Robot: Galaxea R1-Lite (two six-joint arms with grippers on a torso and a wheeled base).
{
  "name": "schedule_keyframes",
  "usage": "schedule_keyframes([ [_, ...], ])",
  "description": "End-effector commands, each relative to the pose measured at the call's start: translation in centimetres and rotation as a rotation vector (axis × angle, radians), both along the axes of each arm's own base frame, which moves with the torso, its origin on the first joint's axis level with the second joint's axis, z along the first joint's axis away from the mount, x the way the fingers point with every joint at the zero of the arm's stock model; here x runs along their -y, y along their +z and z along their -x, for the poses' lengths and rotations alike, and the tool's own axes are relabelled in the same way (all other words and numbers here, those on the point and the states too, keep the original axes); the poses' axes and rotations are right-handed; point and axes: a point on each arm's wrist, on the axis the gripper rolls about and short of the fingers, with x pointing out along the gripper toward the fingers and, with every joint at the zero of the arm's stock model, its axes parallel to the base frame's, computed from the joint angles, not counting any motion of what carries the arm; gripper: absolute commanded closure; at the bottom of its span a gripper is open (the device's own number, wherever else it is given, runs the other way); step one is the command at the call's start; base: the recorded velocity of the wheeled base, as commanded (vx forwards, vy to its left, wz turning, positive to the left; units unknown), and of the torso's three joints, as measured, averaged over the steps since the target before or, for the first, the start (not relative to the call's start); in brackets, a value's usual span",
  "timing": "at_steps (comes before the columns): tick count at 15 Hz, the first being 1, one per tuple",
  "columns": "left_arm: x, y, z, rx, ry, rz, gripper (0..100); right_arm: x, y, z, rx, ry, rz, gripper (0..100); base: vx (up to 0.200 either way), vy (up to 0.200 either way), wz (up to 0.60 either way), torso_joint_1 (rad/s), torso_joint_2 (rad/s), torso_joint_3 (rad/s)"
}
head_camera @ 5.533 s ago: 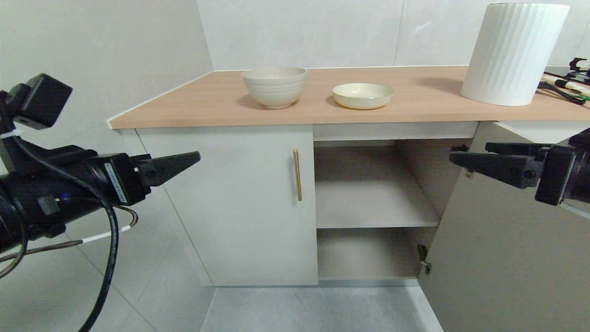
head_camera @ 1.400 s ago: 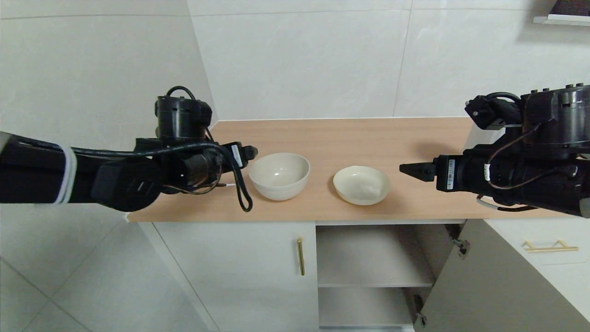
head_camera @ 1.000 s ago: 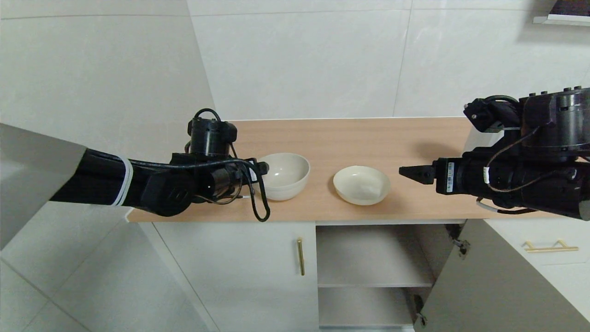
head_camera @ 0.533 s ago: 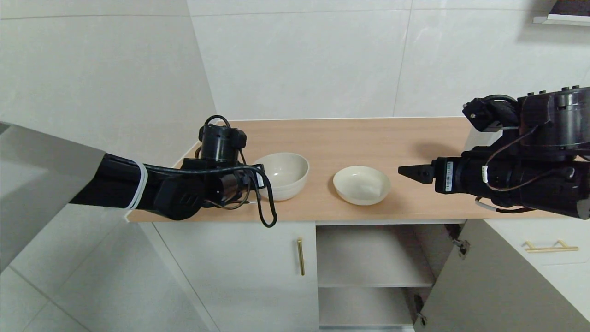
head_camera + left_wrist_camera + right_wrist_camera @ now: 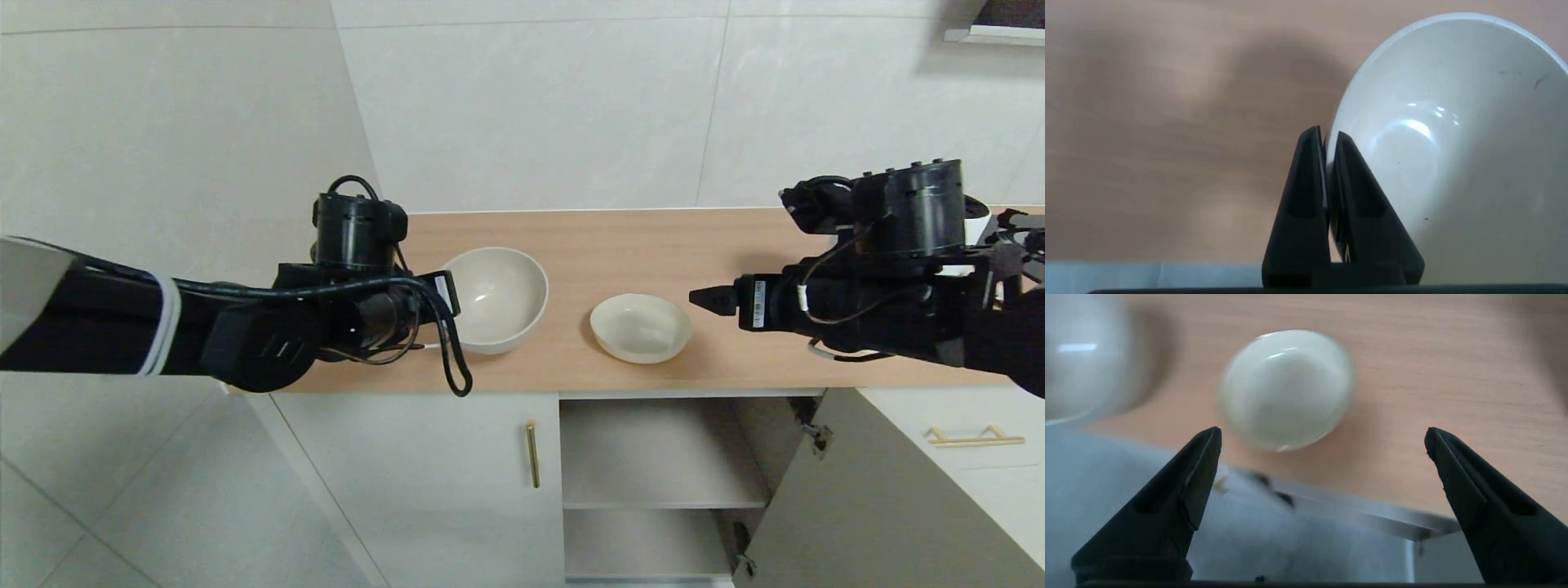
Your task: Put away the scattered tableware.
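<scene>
Left gripper (image 5: 1325, 139): fingers closed to a thin gap and pinching the bowl's rim, one finger inside the wall and one outside.
Bowl (image 5: 498, 298): left of centre in the head view, on the counter (image 5: 588, 241). It appears tipped, with the gripped side raised. Whether its foot has left the wood cannot be confirmed from this angle.
Right gripper (image 5: 1323, 441): fingers spread wide, nothing held. In the head view its tip sits just right of the dish and apart from it.
Dish (image 5: 641, 327): centre of the head view, flat on the counter, right of the bowl and not touching it.
Cupboard (image 5: 424, 465): lower centre of the head view, below the counter. Its right door (image 5: 865, 506) is swung open, exposing the shelves (image 5: 653, 469).
Step in hand (judged): lifting the bowl by its rim for transfer to a shelf.
Risk 1: the bowl pivots or slips between the pads. Cause: a single narrow contact on a smooth rim, with the bowl's weight hanging to one side.
Risk 2: the bowl strikes the dish. Cause: the two are near each other, and a bowl hung by its rim can swing.
Risk 3: the bowl clips the counter's front edge on the way down. Cause: the shelf opening lies directly under that edge.
Risk 4: the dish is pushed instead of gripped. Cause: its rim is low and shallow, so the open fingers may meet the side wall first.
</scene>
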Motion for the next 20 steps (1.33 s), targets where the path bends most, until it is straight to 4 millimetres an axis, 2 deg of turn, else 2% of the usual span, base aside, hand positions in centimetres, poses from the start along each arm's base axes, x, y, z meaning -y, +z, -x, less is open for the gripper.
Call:
schedule_keyframes([
  [1,-1.3,3.5,3.0,0.078,-0.003,0.035,100,-1.8,-3.1,-4.2,-0.050,-0.111,0.037,0,0.000,0.000,0.00,0.000,0.00,0.000],
  [2,-1.4,3.8,3.4,0.088,-0.006,0.040,100,-2.1,-3.7,-4.9,-0.058,-0.136,0.046,0,0.000,0.000,0.00,0.000,0.00,0.000],
  [3,-1.7,4.7,4.1,0.110,-0.008,0.050,100,-2.6,-5.2,-6.2,-0.078,-0.171,0.066,0,0.000,0.000,0.00,0.000,0.00,0.000],
  [5,-1.9,5.3,4.7,0.124,-0.011,0.055,100,-3.1,-6.7,-7.1,-0.106,-0.179,0.072,0,0.000,0.000,0.00,0.000,0.00,0.000],
  [11,-1.6,5.1,4.9,0.121,-0.029,0.056,100,-3.8,-8.3,-8.5,-0.131,-0.198,0.042,0,0.000,0.000,0.00,0.000,0.00,0.000],
  [12,-1.6,5.2,4.9,0.122,-0.029,0.057,100,-3.8,-8.4,-8.6,-0.132,-0.198,0.043,100,0.000,0.000,0.00,0.000,0.00,0.000],
  [17,-1.6,5.2,5.1,0.120,-0.031,0.056,100,-3.9,-8.7,-8.7,-0.139,-0.200,0.041,100,0.000,0.000,0.00,0.000,0.00,0.000],
  [19,-1.6,5.1,5.2,0.119,-0.031,0.056,100,-3.5,-6.7,-7.9,-0.104,-0.208,-0.002,100,0.000,0.000,0.00,0.000,0.00,0.000],
  [20,-1.8,5.1,5.5,0.117,-0.034,0.055,100,-2.9,-4.6,-6.8,-0.072,-0.206,-0.033,100,0.000,0.000,0.00,0.000,0.00,0.000],
])
